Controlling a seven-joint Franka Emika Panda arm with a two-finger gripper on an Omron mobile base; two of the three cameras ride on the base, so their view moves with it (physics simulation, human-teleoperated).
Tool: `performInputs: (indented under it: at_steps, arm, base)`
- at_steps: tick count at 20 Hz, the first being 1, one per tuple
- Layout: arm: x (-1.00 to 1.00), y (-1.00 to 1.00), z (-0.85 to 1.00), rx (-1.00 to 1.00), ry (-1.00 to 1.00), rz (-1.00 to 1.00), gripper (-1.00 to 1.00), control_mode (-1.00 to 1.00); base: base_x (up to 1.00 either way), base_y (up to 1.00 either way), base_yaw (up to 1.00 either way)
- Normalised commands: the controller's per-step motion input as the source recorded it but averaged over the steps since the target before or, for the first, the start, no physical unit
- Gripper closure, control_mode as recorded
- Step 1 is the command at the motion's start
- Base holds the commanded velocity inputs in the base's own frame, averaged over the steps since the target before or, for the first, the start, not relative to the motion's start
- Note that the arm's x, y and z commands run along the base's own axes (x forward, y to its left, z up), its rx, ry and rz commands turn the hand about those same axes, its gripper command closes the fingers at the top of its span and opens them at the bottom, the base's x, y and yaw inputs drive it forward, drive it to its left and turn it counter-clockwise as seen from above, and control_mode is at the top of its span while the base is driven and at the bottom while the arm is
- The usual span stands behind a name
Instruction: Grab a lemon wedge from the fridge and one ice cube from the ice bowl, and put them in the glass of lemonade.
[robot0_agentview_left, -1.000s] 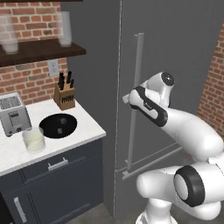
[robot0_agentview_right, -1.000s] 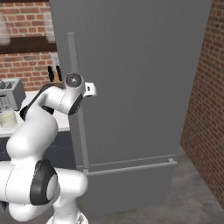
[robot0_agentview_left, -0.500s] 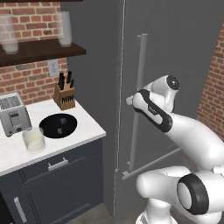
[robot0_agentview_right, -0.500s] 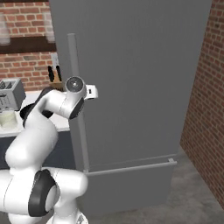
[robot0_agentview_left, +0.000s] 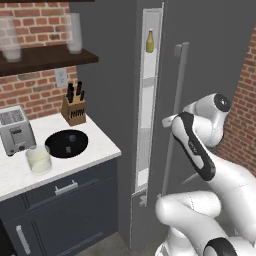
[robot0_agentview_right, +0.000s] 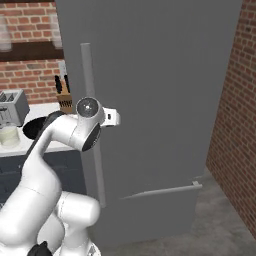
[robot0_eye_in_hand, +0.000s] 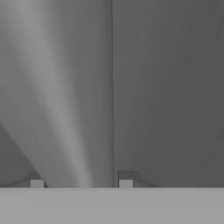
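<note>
The grey fridge (robot0_agentview_left: 210, 50) stands with its door a hand's width ajar, so a strip of white interior shows. My gripper (robot0_agentview_left: 170, 121) is shut on the long vertical handle (robot0_agentview_left: 178, 85), about halfway up. In the hand view the pale bar of the handle (robot0_eye_in_hand: 74, 131) runs between my gripper's (robot0_eye_in_hand: 81, 183) tips. From the right base view my gripper (robot0_agentview_right: 112, 118) sits against the handle (robot0_agentview_right: 90, 75). The black ice bowl (robot0_agentview_left: 66, 143) and the glass of lemonade (robot0_agentview_left: 38, 160) rest on the white counter at the left. The lemon wedge is hidden.
A yellow bottle (robot0_agentview_left: 149, 41) stands high in the fridge gap. A toaster (robot0_agentview_left: 16, 131) and a knife block (robot0_agentview_left: 74, 107) share the counter (robot0_agentview_left: 100, 145). Two frosted glasses (robot0_agentview_left: 74, 33) stand on the wooden shelf. A brick wall (robot0_agentview_right: 235, 100) closes the right side.
The fridge door has swung from shut to slightly ajar, and my hand has come back toward the base with the handle in it.
</note>
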Motion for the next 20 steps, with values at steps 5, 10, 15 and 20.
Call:
performInputs:
  at_steps: [5,10,15,20]
  arm:
    - [-0.51,-1.0,0.29,0.04,0.02,-0.14,1.0,-1.0]
    - [-0.52,-1.0,0.28,0.07,0.01,-0.16,1.0,-1.0]
    - [-0.57,-1.0,0.17,0.1,0.0,-0.18,1.0,-1.0]
    - [-0.53,-0.96,0.04,0.12,0.0,-0.23,-1.0,-1.0]
  base:
    - [0.0,0.0,0.0]
    - [0.0,0.0,0.0]
    - [0.0,0.0,0.0]
    - [0.0,0.0,0.0]
